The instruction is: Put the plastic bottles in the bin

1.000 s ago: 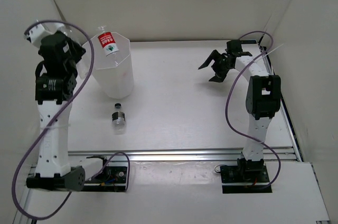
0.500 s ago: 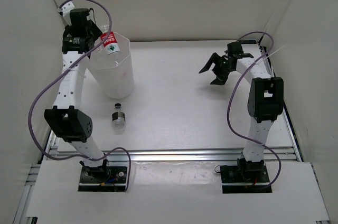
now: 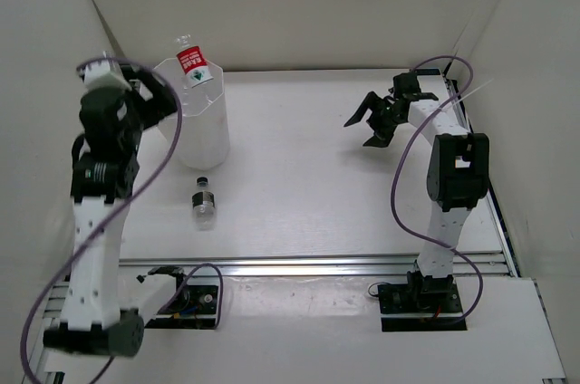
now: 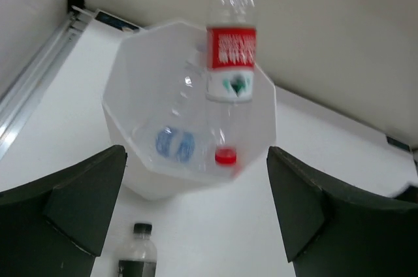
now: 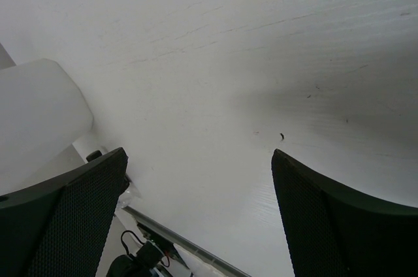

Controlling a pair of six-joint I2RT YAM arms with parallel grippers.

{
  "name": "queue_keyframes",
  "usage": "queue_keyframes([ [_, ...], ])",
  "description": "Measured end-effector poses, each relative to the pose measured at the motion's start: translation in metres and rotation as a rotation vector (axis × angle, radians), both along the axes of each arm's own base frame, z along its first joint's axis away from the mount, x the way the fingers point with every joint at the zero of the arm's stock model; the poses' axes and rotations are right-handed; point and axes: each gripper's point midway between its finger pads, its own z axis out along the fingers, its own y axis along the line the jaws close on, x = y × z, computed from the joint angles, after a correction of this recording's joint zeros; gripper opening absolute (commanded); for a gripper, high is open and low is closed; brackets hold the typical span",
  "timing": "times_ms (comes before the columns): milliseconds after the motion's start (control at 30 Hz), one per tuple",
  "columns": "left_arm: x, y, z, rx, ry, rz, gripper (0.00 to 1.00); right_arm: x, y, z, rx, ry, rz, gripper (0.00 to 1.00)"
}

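Note:
The white faceted bin point(image 3: 204, 135) stands at the back left of the table. A red-label bottle point(image 3: 192, 68) stands cap-down in it, its base poking above the rim; the left wrist view shows its label point(image 4: 230, 48) and red cap point(image 4: 225, 156), blurred. A blue-label bottle point(image 4: 173, 145) lies inside the bin point(image 4: 124, 107). A black-cap bottle point(image 3: 204, 202) lies on the table in front of the bin, also in the left wrist view point(image 4: 138, 260). My left gripper point(image 3: 161, 99) point(image 4: 196, 159) is open beside the bin, holding nothing. My right gripper point(image 3: 364, 126) point(image 5: 196, 159) hangs open over bare table at the back right.
White walls enclose the table on the left, back and right. An aluminium rail point(image 3: 317, 266) runs along the near edge by the arm bases. The right wrist view catches the bin point(image 5: 36, 117) far to its left.
My left gripper has opened and let go of the blue-label bottle, which now lies in the bin. The left arm has swung back from the bin. The right arm barely moved.

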Motion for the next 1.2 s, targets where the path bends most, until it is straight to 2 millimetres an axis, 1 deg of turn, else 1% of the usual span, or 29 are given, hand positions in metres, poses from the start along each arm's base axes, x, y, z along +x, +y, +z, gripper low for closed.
queue_keyframes([
  [33, -0.021, -0.006, -0.006, -0.003, -0.014, -0.038, 1.00, 0.000, 0.001, 0.000, 0.000, 0.000, 0.002, 0.94],
  [67, -0.040, -0.011, -0.018, -0.009, -0.012, -0.073, 1.00, -0.001, 0.002, 0.000, 0.000, 0.000, 0.005, 0.94],
  [100, -0.055, -0.018, -0.029, -0.019, -0.007, -0.109, 1.00, -0.001, 0.003, 0.000, -0.002, 0.000, 0.009, 0.94],
  [167, -0.077, -0.032, -0.060, -0.046, 0.012, -0.178, 1.00, -0.004, 0.006, -0.001, -0.006, 0.005, 0.015, 0.94],
  [200, -0.086, -0.041, -0.082, -0.063, 0.041, -0.222, 1.00, -0.005, 0.007, -0.002, -0.008, 0.009, 0.019, 0.94],
  [267, -0.097, -0.057, -0.133, -0.090, 0.140, -0.294, 1.00, -0.007, 0.009, -0.002, -0.012, 0.012, 0.028, 0.94],
  [367, -0.108, -0.075, -0.208, -0.119, 0.323, -0.371, 1.00, -0.008, 0.011, -0.003, -0.017, 0.009, 0.042, 0.94],
  [433, -0.116, -0.081, -0.249, -0.128, 0.443, -0.403, 1.00, -0.009, 0.011, -0.004, -0.022, 0.009, 0.047, 0.94],
  [500, -0.121, -0.086, -0.280, -0.127, 0.539, -0.423, 1.00, -0.011, 0.011, -0.004, -0.026, 0.011, 0.053, 0.94],
  [567, -0.124, -0.086, -0.298, -0.123, 0.600, -0.426, 1.00, -0.012, 0.011, -0.005, -0.030, 0.014, 0.061, 0.94],
  [600, -0.124, -0.086, -0.304, -0.119, 0.617, -0.426, 1.00, -0.013, 0.010, -0.005, -0.033, 0.015, 0.065, 0.94],
  [767, -0.111, -0.084, -0.317, -0.090, 0.644, -0.409, 1.00, -0.016, 0.009, -0.005, -0.044, 0.019, 0.081, 0.94],
  [833, -0.107, -0.081, -0.326, -0.074, 0.670, -0.396, 1.00, -0.015, 0.009, -0.003, -0.047, 0.014, 0.087, 0.94],
  [933, -0.098, -0.077, -0.335, -0.050, 0.687, -0.370, 1.00, -0.011, 0.008, 0.002, -0.047, 0.000, 0.088, 0.94],
  [1200, -0.103, -0.071, -0.378, -0.029, 0.849, -0.334, 1.00, -0.009, -0.005, 0.002, -0.055, 0.002, 0.075, 0.94],
])
